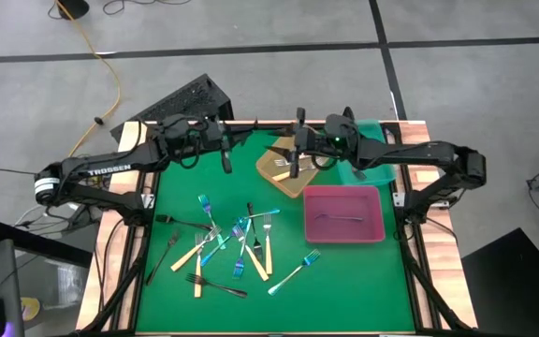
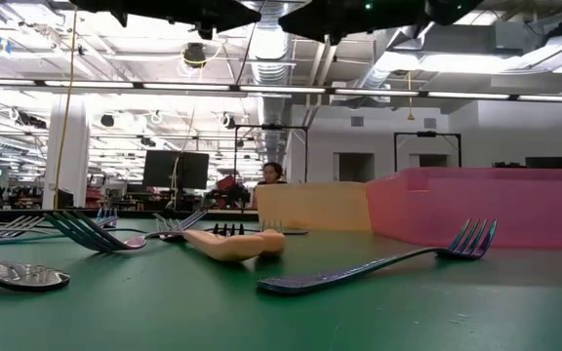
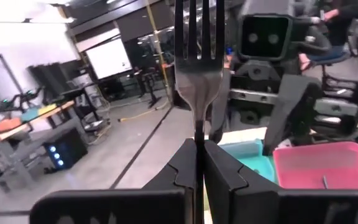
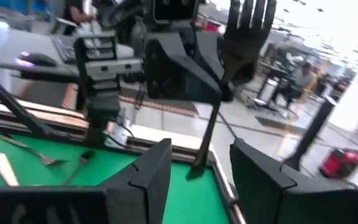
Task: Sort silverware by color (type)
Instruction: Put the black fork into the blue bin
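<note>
- Forks (image 1: 232, 245) lay in a loose heap on the near left half of the green table (image 1: 344, 281): cream-handled, iridescent blue-teal and black ones, several crossing each other.
- One dark fork (image 1: 338, 218) lay alone in the pink tray (image 1: 375, 231), to the right of the heap.
- An orange tray (image 1: 279, 173) at the far middle held a few forks; a teal tray (image 1: 374, 134) sat beside it, mostly under the right arm.
- Left gripper (image 3: 199, 155) was raised over the far edge of the table, its fingers clamped together on the handle of a black fork (image 3: 197, 53) held upright, tines up.
- Right gripper (image 4: 201, 168) hovered facing it with fingers apart and nothing between them, the black fork (image 4: 244, 37) just beyond.
</note>
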Robot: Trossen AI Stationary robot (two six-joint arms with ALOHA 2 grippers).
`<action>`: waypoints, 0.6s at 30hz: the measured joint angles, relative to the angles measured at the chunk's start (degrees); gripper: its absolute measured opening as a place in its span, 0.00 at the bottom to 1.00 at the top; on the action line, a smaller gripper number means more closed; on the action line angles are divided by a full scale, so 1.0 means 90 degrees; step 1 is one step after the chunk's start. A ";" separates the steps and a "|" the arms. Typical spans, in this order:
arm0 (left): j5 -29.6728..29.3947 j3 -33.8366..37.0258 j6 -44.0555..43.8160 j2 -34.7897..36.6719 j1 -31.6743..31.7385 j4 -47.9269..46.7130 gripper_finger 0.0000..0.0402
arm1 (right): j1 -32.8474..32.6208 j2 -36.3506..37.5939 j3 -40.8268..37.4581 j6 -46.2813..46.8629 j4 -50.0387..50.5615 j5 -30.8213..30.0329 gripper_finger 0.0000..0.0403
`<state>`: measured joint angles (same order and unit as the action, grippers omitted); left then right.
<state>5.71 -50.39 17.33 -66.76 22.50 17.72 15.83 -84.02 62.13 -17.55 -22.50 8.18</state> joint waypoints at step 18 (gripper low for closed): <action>0.0843 0.0000 -0.0045 -0.0428 -0.0005 0.0485 0.00 | 0.0003 -0.0081 0.0002 0.0101 -0.0918 0.0669 0.46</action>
<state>13.30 -50.39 16.93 -70.62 22.46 22.08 15.86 -84.75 62.15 -16.64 -30.76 14.19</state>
